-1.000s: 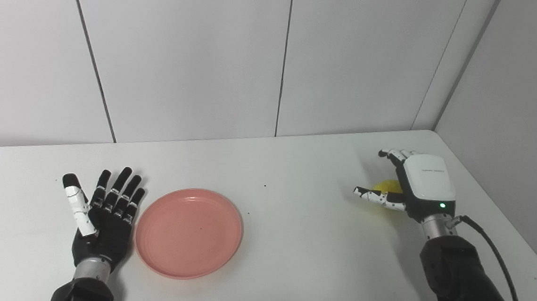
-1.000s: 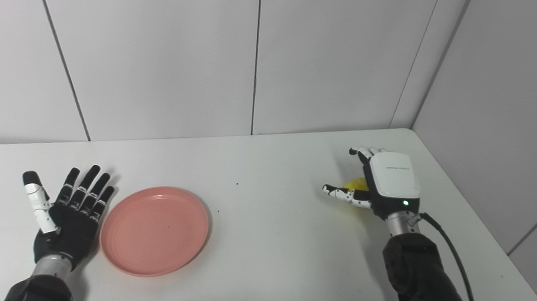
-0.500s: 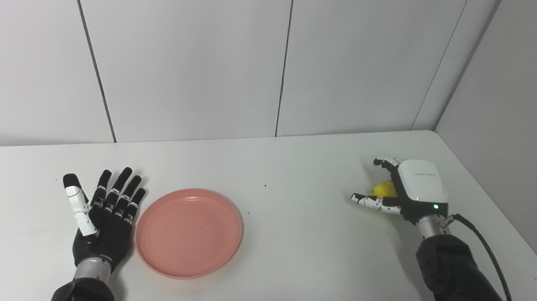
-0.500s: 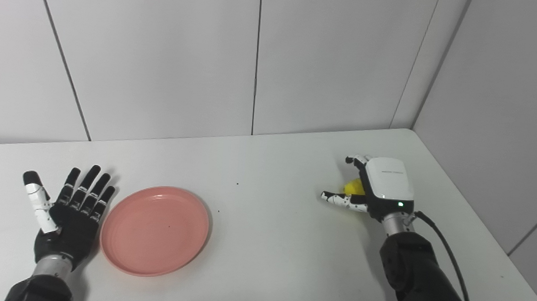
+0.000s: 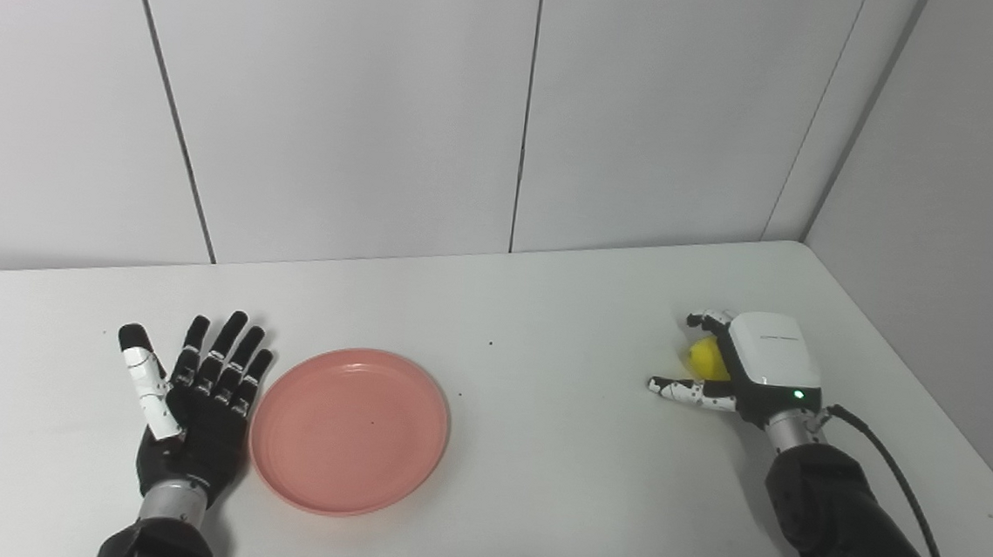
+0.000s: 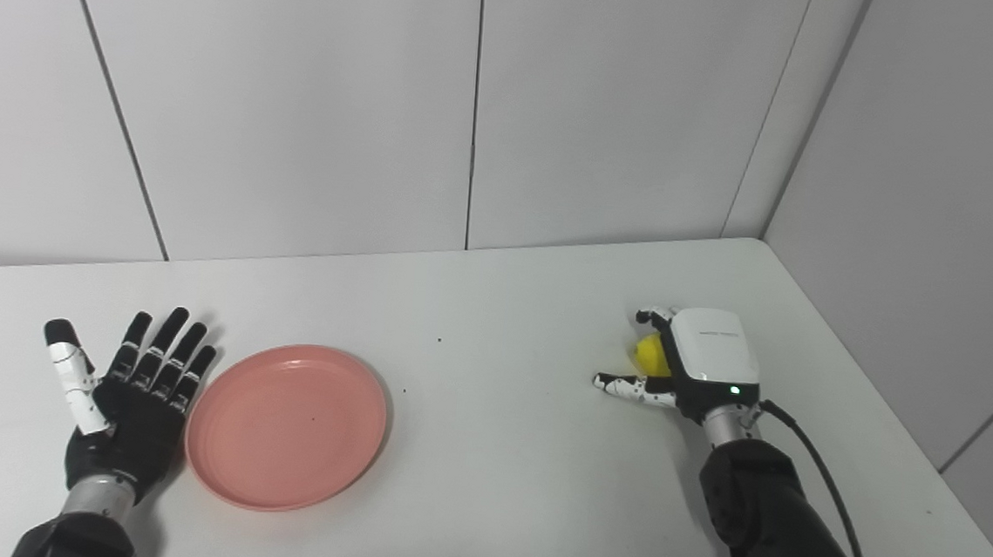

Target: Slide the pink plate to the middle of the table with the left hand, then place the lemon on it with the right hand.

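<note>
Lemon (image 5: 704,359) inside right hand's (image 5: 757,367) curled fingers

A white table (image 5: 554,457) with a few tiny dark specks (image 5: 491,344) stands in a corner of pale grey panelled walls (image 5: 343,102) divided by thin dark seams.

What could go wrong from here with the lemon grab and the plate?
The right hand is curled around the lemon but mostly hides it, so the grip is unconfirmed; a round fruit could roll out near the table's right edge. The pink plate sits left of centre, with the open left hand beside it, so the carry is long.
</note>
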